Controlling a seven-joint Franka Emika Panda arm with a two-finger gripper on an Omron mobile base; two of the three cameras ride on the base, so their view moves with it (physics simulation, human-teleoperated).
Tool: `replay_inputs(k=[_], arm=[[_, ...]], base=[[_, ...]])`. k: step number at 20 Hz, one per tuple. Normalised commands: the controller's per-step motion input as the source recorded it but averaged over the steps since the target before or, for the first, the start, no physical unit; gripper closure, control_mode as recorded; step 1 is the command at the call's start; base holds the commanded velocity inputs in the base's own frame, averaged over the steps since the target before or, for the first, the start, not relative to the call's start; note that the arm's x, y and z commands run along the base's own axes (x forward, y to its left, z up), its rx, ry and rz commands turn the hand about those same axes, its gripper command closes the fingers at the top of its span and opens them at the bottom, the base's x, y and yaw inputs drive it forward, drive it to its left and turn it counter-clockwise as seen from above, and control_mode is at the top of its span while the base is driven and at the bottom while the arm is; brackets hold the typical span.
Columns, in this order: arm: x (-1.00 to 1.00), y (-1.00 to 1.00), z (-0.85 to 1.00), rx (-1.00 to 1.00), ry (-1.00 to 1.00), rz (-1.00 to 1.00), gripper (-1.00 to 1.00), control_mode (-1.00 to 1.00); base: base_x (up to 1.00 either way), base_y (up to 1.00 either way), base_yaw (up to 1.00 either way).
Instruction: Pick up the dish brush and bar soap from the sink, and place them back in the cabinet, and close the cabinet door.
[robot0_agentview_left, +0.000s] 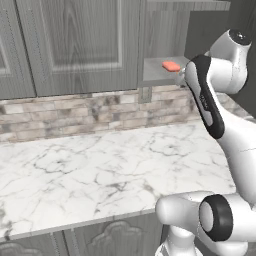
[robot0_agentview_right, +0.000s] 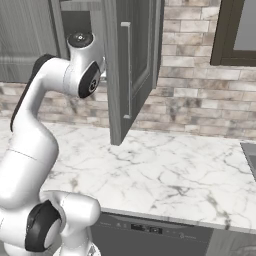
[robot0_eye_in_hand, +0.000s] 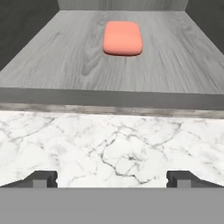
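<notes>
**Soap on the cabinet shelf, claw released and empty**

The bar soap (robot0_eye_in_hand: 123, 38) lies flat on the cabinet (robot0_agentview_left: 80, 40) shelf (robot0_eye_in_hand: 52, 65), towards the back of it and roughly midway between the two side walls. Nothing touches it. From the left base camera the soap (robot0_agentview_left: 171, 66) shows as a small orange-red block on the shelf (robot0_agentview_left: 155, 72), just beside the arm's (robot0_agentview_left: 210, 95) upper link.

The gripper (robot0_eye_in_hand: 112, 178) is released: its two dark fingertips (robot0_eye_in_hand: 41, 178) stand wide apart at the bottom of the hand camera's picture, with nothing between them. It is outside the shelf, in front of the shelf's front edge, looking in over the marble counter (robot0_eye_in_hand: 109, 144) towards the soap, well apart from it.

The cabinet door (robot0_agentview_right: 131, 65) stands open, swung out over the counter (robot0_agentview_right: 165, 170) with its long bar handle (robot0_agentview_right: 128, 70) facing the room. The arm's (robot0_agentview_right: 55, 85) elbow and wrist rise beside the door's handle side, in front of the opening.

Below the cabinet runs a strip of brick backsplash (robot0_agentview_left: 95, 112), and under the counter's edge the carved fronts of the base cupboards (robot0_agentview_left: 117, 237) show. A corner of the dark sink (robot0_agentview_right: 250, 155) shows at the counter's right end, far from the cabinet.
</notes>
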Motion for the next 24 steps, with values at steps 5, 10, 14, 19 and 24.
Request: replay_inputs(k=[5, 10, 14, 19, 24], arm=[[-0.86, 0.00, 0.00, 0.00, 0.12, 0.00, -1.00, -1.00], [-0.88, 0.00, 0.00, 0.00, 0.14, 0.00, -1.00, -1.00], [-0.79, 0.10, -0.04, -0.01, 0.11, -0.02, -1.00, -1.00], [-0.71, 0.28, -0.07, -0.01, 0.05, -0.01, -1.00, -1.00], [-0.49, 0.30, -0.22, -0.01, 0.03, 0.00, -1.00, -1.00]], base=[[0.00, 0.00, 0.00], [0.00, 0.00, 0.00], [0.00, 0.00, 0.00], [0.00, 0.00, 0.00], [0.00, 0.00, 0.00]])
